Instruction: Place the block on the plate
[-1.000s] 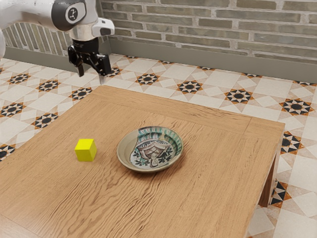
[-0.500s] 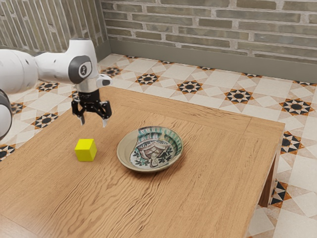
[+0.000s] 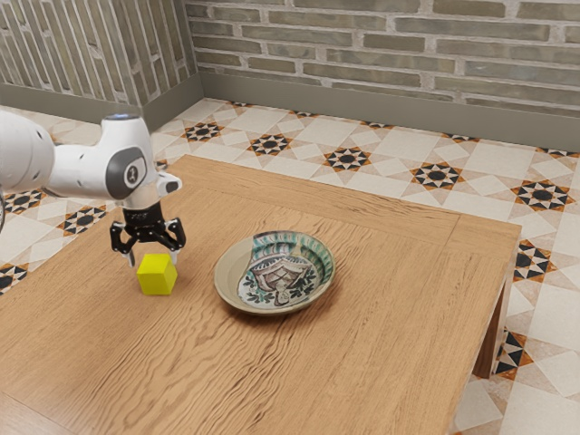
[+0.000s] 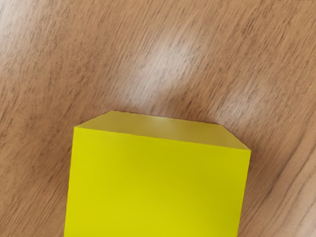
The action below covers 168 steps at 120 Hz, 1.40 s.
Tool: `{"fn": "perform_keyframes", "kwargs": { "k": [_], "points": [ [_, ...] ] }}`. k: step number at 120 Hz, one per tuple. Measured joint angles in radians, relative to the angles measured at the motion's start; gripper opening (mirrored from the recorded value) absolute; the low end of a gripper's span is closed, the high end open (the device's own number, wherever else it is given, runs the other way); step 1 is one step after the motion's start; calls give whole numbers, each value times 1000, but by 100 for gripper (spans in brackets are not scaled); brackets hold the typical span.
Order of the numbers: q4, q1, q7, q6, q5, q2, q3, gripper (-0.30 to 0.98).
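While the black two-finger gripper (image 3: 153, 259) is positioned low at the yellow cube-shaped block (image 3: 156, 275), its fingers are held spread apart, with no grip established. The block is seen upright on the brown wood-grained table (image 3: 381, 317), outside the round, shallow ceramic plate with green, cream and dark painted decoration (image 3: 224, 283). In the exterior view, the plate is located near the block, toward that view's right, and a gap of bare wood is observed between them. In the wrist view, the block's flat top is seen close beneath the hand.

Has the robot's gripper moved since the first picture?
Yes. In the exterior view, the open gripper has come down from beyond the table's far corner to the yellow block.
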Motion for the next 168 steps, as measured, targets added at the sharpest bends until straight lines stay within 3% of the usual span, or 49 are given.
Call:
{"fn": "perform_keyframes", "kwargs": {
  "k": [94, 133, 168],
  "points": [
    [-21, 4, 2, 151, 29, 56, 3, 68],
    [-28, 4, 25, 165, 25, 59, 3, 49],
    [-36, 3, 37, 167, 24, 56, 3, 44]
  ]
}}
